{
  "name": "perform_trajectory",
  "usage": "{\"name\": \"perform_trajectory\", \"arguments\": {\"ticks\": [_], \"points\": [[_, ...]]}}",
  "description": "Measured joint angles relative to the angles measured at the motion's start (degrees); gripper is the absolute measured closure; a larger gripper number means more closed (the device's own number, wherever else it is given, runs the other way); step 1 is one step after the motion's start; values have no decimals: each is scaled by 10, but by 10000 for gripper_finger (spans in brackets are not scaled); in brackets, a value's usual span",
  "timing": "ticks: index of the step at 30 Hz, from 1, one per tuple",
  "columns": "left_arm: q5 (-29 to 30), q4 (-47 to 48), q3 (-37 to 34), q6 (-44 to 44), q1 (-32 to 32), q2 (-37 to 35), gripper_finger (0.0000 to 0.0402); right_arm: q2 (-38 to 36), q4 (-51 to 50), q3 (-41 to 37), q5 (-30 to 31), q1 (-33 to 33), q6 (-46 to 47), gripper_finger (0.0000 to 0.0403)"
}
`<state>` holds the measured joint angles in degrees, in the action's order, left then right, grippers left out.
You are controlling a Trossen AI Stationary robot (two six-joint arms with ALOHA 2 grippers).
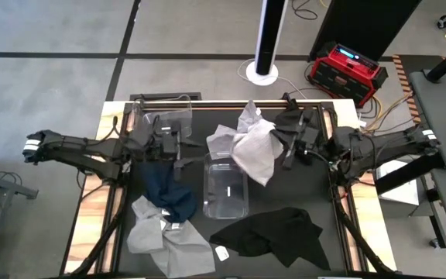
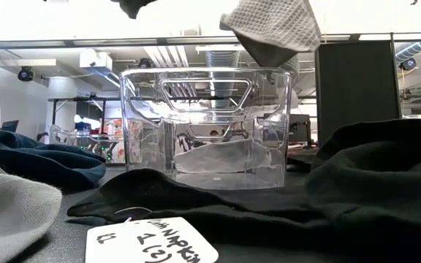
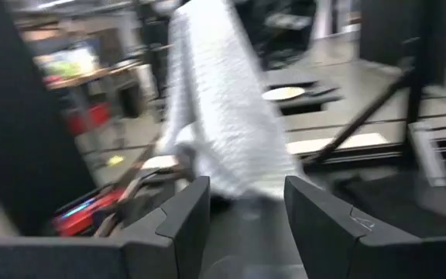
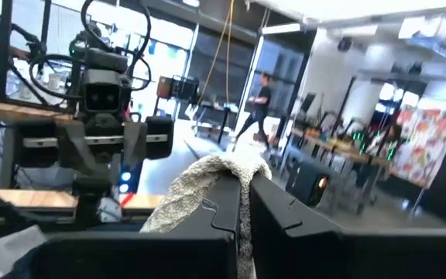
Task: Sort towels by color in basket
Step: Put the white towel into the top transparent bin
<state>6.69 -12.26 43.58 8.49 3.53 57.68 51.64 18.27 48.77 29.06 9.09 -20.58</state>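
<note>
Over the clear basket (image 1: pixel 225 186), right tool (image 1: pixel 286 145) is clamped on a grey towel (image 1: pixel 255 151), carry step; next: carry it left and back, toward the left tool. Left tool (image 1: pixel 178 145) fingers apart, empty.

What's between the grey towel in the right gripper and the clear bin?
Nothing visible. The right gripper holds the grey towel in the air, hanging just above the clear bin and overlapping its far rim. The left gripper is open, off to the bin's side.

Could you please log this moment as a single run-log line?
right gripper: shut on grey towel, lifted beside clear basket | left gripper: open, empty | navy towel, black towel: on table
</note>
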Motion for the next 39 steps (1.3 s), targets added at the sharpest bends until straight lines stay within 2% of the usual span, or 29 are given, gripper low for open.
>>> {"name": "perform_trajectory", "arguments": {"ticks": [3, 9, 13, 16, 21, 24, 28, 35, 39], "points": [[-51, 2, 15, 0, 0, 5, 248, 23, 45, 0, -12, -5, -12, 394], [-57, -6, 18, 0, 0, 7, 248, 73, 95, 11, -26, -21, -20, 394], [-43, -10, 16, 1, 0, 9, 247, 114, 96, 46, -30, -29, -20, 394], [-37, -17, 16, 0, 0, 16, 236, 150, 95, 78, -55, -33, -20, 394], [49, -2, 22, 3, 0, 15, 198, 204, 86, 134, -58, -38, -45, 394], [89, 54, 49, 16, 0, 7, 174, 237, 85, 166, -84, -50, -47, 394], [99, 159, 105, 17, 0, -4, 153, 282, 75, 210, -121, -76, -38, 394], [103, 309, 179, 6, 0, -8, 148, 351, 57, 281, -189, -143, 11, 394], [141, 388, 222, -24, 0, -15, 152, 393, 54, 322, -222, -183, 48, 394]]}}
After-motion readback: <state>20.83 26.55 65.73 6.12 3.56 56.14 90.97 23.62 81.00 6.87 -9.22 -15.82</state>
